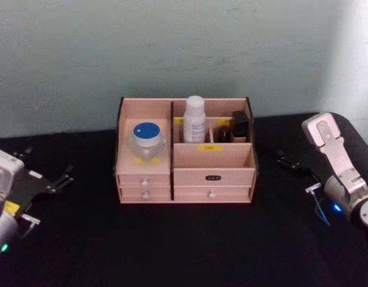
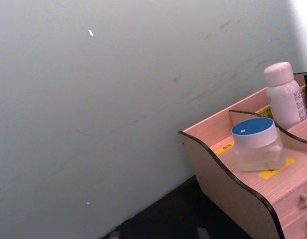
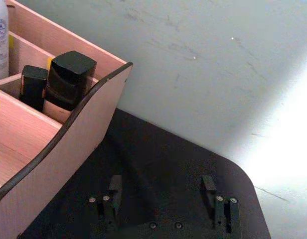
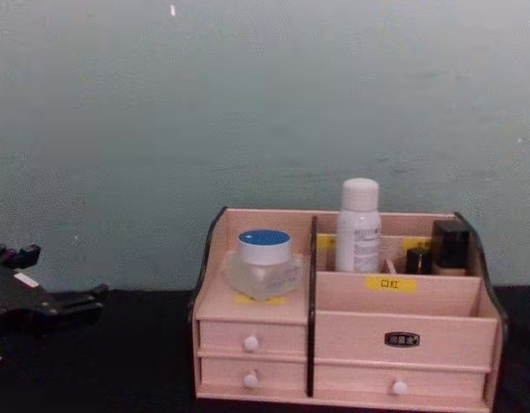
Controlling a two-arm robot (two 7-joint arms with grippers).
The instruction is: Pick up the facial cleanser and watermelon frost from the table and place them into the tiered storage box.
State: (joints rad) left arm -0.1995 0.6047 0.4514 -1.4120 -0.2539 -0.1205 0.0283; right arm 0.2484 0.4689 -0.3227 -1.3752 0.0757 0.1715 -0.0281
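The tiered storage box (image 1: 212, 162) stands in the middle of the black table. The facial cleanser (image 1: 195, 118) stands upright in its rear middle compartment, also seen in the chest view (image 4: 360, 225). On the box's left upper shelf sits the watermelon frost (image 1: 147, 140), a clear jar with a blue lid (image 2: 256, 144), resting on a yellow label. My left gripper (image 1: 62, 178) is low at the table's left, open and empty, well clear of the box. My right gripper (image 3: 162, 189) hovers open to the right of the box, with nothing between its fingers.
Two small dark bottles (image 3: 68, 75) (image 3: 33, 84) stand in the box's rear right compartment. The box's side wall (image 3: 69, 144) is close to my right gripper. A pale wall rises behind the table. Bare black tabletop (image 1: 184, 245) lies in front of the box.
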